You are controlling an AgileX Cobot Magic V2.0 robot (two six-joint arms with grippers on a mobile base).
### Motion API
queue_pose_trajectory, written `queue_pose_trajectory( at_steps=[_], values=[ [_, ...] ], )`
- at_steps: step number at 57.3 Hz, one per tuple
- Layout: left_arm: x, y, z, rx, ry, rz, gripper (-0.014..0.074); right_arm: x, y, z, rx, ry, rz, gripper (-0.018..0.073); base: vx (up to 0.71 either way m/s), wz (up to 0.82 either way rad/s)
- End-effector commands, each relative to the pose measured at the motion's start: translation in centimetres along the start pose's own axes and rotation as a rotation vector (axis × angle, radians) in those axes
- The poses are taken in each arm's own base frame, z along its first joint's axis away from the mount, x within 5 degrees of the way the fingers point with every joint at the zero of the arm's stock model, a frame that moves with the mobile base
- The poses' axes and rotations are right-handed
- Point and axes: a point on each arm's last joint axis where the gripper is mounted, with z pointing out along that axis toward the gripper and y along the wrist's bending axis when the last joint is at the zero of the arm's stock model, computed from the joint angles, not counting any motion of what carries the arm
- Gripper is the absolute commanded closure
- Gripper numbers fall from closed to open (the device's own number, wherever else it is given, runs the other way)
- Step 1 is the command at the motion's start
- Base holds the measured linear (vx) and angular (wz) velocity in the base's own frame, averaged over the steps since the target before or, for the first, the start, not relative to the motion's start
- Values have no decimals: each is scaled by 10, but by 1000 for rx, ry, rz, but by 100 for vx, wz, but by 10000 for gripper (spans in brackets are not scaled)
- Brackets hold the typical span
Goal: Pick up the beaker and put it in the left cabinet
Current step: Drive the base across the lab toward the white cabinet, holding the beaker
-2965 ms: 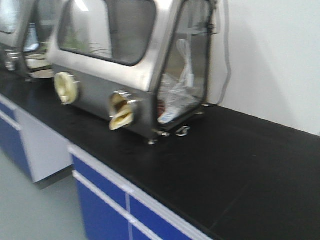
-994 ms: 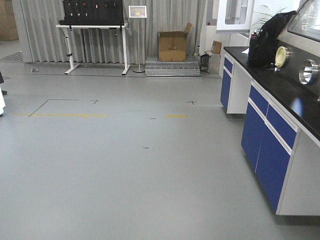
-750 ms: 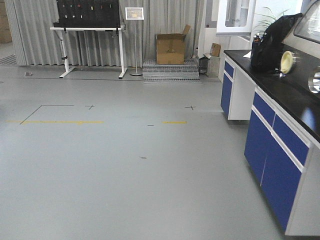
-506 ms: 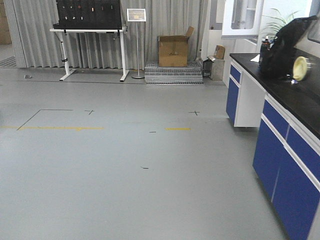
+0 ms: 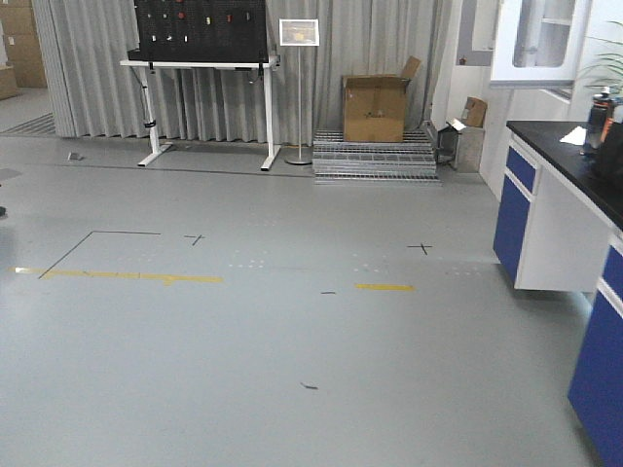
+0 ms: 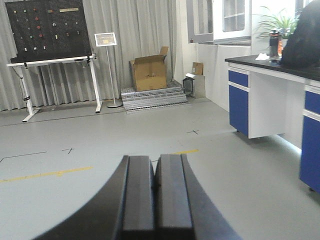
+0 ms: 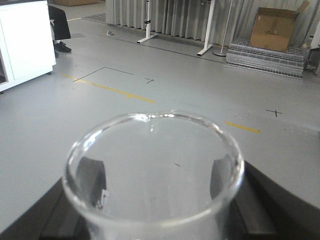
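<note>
Open floor, surface on the right

The grey floor (image 5: 292,370) lies open ahead. The black-topped surface (image 5: 565,156) lines the right side; a pegboard table (image 5: 200,66), sign stand (image 5: 299,32) and cardboard box (image 5: 375,105) stand along the far curtain

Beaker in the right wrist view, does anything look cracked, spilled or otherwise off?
Nothing stands out. The beaker sits between the right gripper's dark fingers, its rim whole and no liquid visible inside. The floor beyond shows only tape marks, no spill.
</note>
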Motion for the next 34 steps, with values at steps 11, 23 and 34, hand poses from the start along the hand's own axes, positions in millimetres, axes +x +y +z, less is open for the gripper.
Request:
queue_pose_trajectory(
  at_steps=[11,23,34],
  values=[
    [-3,0,-1,-4,-85,-12,595,-17,0,-3,-15,-104,-27,565,69,2],
    [-3,0,-1,-4,-85,-12,595,-17,0,-3,-15,-105,-27,565,71,-9],
    [-3,0,-1,-4,-85,-12,595,-17,0,-3,-14,-102,-27,565,71,-15]
  ],
)
